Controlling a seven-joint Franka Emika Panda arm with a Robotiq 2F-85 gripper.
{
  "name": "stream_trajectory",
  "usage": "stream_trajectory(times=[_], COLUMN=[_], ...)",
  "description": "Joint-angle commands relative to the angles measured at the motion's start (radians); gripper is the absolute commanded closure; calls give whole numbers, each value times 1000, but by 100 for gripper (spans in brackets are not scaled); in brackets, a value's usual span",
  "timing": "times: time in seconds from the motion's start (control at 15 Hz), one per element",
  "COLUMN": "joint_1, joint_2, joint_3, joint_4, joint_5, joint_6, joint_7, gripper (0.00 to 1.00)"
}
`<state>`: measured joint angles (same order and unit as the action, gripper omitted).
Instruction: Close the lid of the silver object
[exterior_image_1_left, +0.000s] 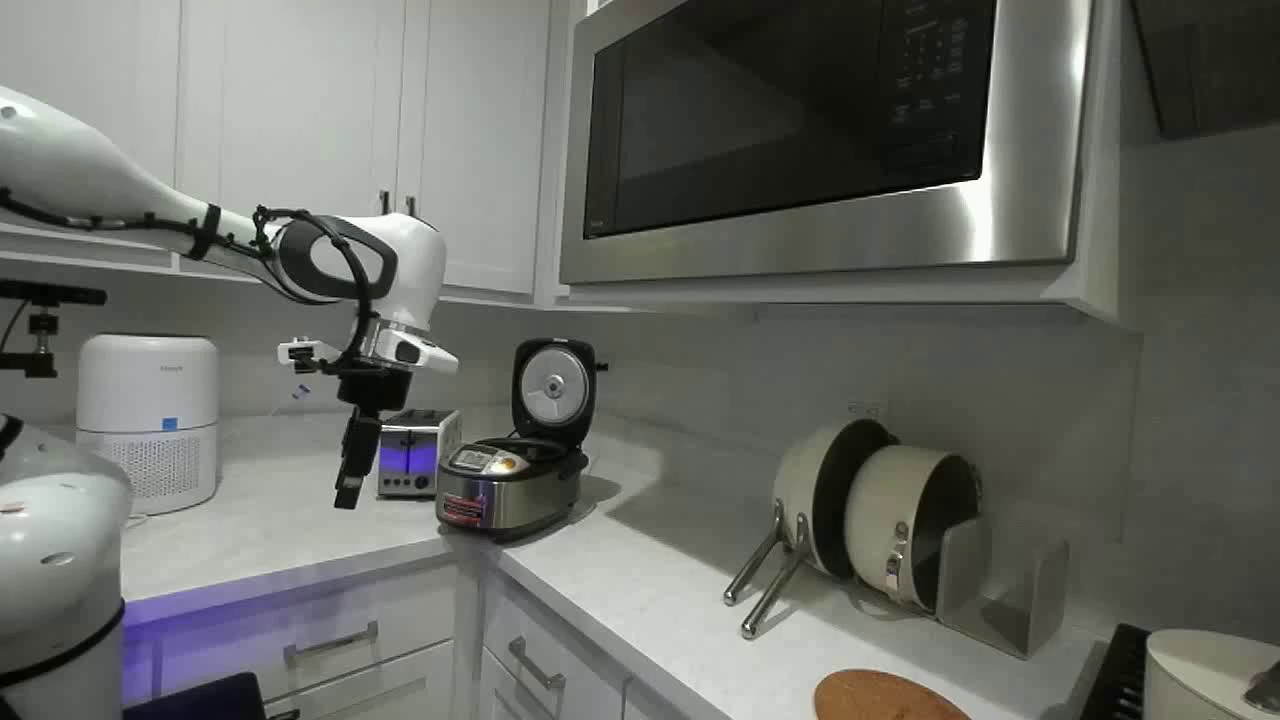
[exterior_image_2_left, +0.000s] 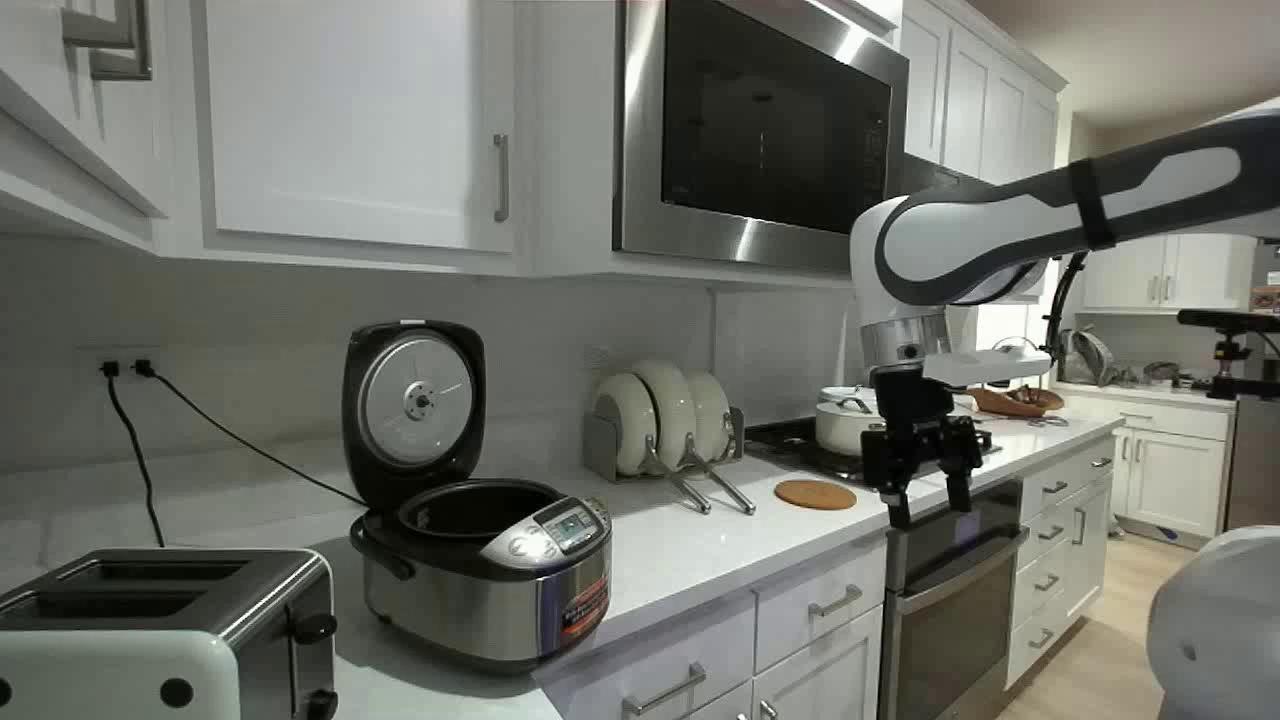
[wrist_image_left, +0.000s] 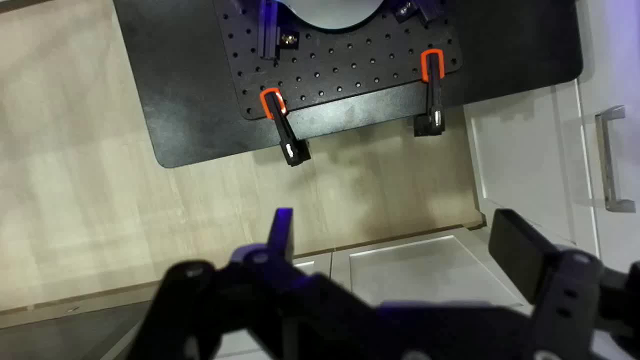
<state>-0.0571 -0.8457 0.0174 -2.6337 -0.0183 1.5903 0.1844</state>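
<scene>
The silver object is a silver and black rice cooker, its body (exterior_image_1_left: 535, 503) standing on the counter in both exterior views (exterior_image_2_left: 470, 610). Its black lid (exterior_image_1_left: 528, 388) with a round metal inner plate stands upright, wide open, at the back of the body; it also shows so in an exterior view (exterior_image_2_left: 358, 420). My gripper (exterior_image_1_left: 347, 492) hangs pointing down, apart from the cooker, in both exterior views (exterior_image_2_left: 930, 505). In the wrist view the two fingers (wrist_image_left: 395, 225) are spread wide with nothing between them. The cooker is out of the wrist view.
A toaster (exterior_image_2_left: 130, 640) stands beside the cooker. A white air purifier (exterior_image_1_left: 147, 420) stands on the counter. Pans in a rack (exterior_image_1_left: 990, 590) and a cork mat (exterior_image_1_left: 885, 697) lie farther along. A microwave (exterior_image_1_left: 800, 250) and cabinets (exterior_image_1_left: 300, 130) hang above. Below the gripper are floor and cabinet fronts.
</scene>
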Motion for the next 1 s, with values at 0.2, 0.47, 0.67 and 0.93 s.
stream_trajectory(times=[0.2, 0.47, 0.67, 0.93], joint_1=[-6, 29, 102, 195], joint_2=[1, 85, 181, 303], joint_3=[4, 29, 83, 177], joint_4=[1, 42, 101, 199], joint_5=[3, 2, 7, -9], joint_6=[-1, 9, 21, 36], joint_7=[-4, -33, -79, -95], gripper=[0, 0, 0, 0])
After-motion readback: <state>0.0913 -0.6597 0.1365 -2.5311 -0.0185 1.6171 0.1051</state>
